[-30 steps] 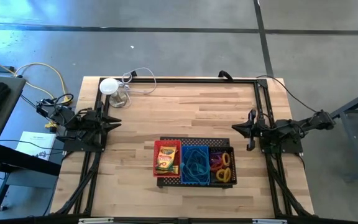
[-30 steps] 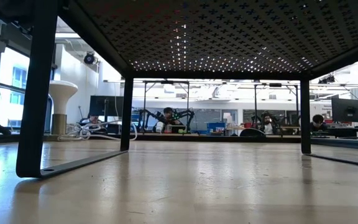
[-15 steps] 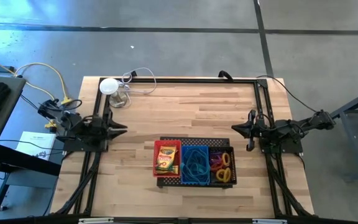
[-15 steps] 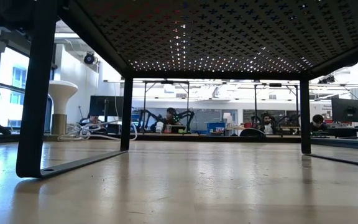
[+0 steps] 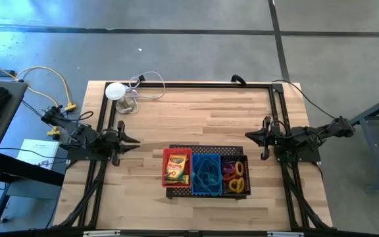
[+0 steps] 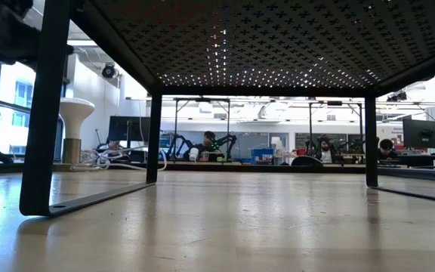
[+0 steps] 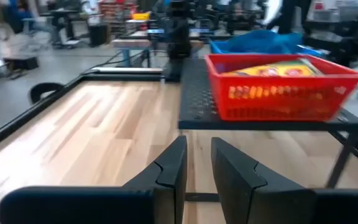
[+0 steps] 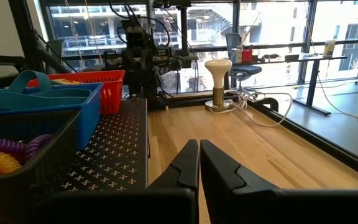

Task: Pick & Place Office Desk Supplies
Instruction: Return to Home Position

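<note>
on the black perforated shelf point(image 5: 202, 149) at 6 o'clock of the bench point(image 5: 196, 112), the red basket point(image 5: 166, 164) with a crayon box point(image 5: 175, 170), the blue basket point(image 5: 193, 172) and the black basket point(image 5: 246, 175) with rubber bands point(image 5: 234, 172) sit side by side. left hand point(image 5: 131, 141) at 9 o'clock, fingers slightly apart; right hand point(image 5: 249, 135) at 3 o'clock, fingers together.

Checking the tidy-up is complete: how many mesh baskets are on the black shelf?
3. All stand in a row on the black shelf: the red basket nearest the left arm, the blue basket in the middle, the black basket nearest the right arm. None looks hidden.
</note>
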